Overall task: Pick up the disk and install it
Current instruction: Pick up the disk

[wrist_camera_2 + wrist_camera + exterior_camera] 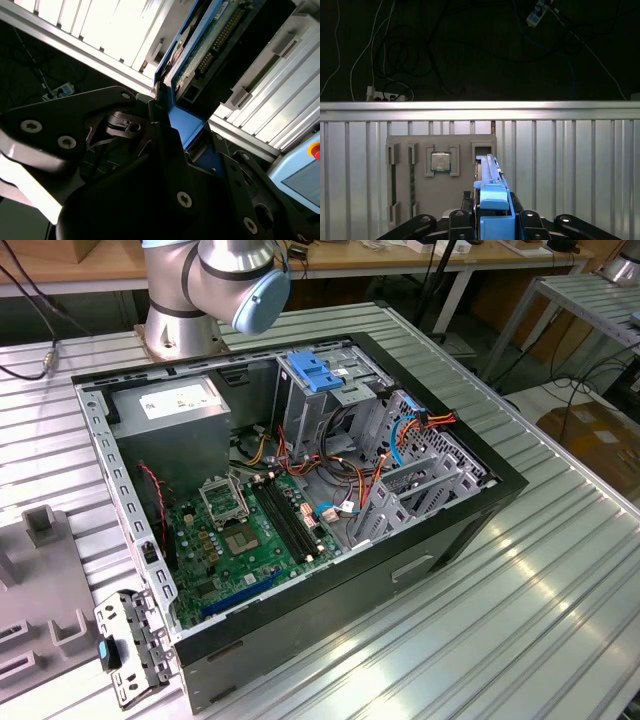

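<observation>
- Gripper (494,216) clamped on the disk (489,175), with black fingers (525,222) pressed to its blue rails in both wrist views.
- Disk held on edge, reaching away from the fingers toward a grey tray (420,205) beneath; green circuit side (210,45) visible in the second wrist view.
- Cannot tell whether the disk's far end rests in the tray's slot or hangs just clear of it.
- Tray also carrying a chip (440,161) and thin sticks (411,175) standing on edge, all on the ribbed table (570,170).
- Case (300,625) lying open in the exterior view, with board (240,530), grey power box (175,405) and blue bracket (313,370) on the drive cage all exposed.
- Done, as judged: grasp secured, so the pick-up is at or just past its start.
- Left, as judged: the whole install, meaning the carry over to the case and the seating of the disk in its bay.
</observation>
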Robot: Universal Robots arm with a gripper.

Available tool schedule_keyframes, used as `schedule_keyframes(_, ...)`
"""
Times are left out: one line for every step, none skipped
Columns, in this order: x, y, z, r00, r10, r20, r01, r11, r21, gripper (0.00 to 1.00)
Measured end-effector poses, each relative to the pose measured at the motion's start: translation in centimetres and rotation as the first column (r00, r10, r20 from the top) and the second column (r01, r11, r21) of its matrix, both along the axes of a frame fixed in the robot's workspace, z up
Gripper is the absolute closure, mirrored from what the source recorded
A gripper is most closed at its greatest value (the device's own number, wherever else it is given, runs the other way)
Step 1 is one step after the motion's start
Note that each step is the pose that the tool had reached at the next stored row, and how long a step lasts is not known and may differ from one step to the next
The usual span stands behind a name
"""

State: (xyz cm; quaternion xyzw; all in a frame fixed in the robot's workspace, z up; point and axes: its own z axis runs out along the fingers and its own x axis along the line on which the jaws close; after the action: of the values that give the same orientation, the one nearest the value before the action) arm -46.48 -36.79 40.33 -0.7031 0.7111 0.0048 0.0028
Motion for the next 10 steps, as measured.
schedule_keyframes(0.0,0.0,0.13,1.0,0.0,0.0,0.0,1.0,0.0,0.63)
schedule_keyframes(0.0,0.0,0.22,1.0,0.0,-0.0001,0.0,1.0,0.0,0.63)
schedule_keyframes(0.0,0.0,0.3,1.0,0.0,0.0,0.0,1.0,0.0,0.63)
schedule_keyframes(0.0,0.0,0.36,1.0,0.0,0.0001,0.0,1.0,0.0,0.63)
schedule_keyframes(0.0,0.0,0.44,1.0,0.0,0.0001,0.0,1.0,0.0,0.63)
schedule_keyframes(0.0,0.0,0.51,1.0,0.0,0.0,0.0,1.0,0.0,0.63)
schedule_keyframes(0.0,0.0,0.59,1.0,0.0,0.0,0.0,1.0,0.0,0.63)
schedule_keyframes(0.0,0.0,0.71,1.0,0.0,0.0001,0.0,1.0,0.0,0.63)
schedule_keyframes(0.0,0.0,0.81,1.0,0.0,0.0,0.0,1.0,0.0,0.63)
schedule_keyframes(0.0,0.0,0.86,1.0,0.0,0.0,0.0,1.0,0.0,0.63)
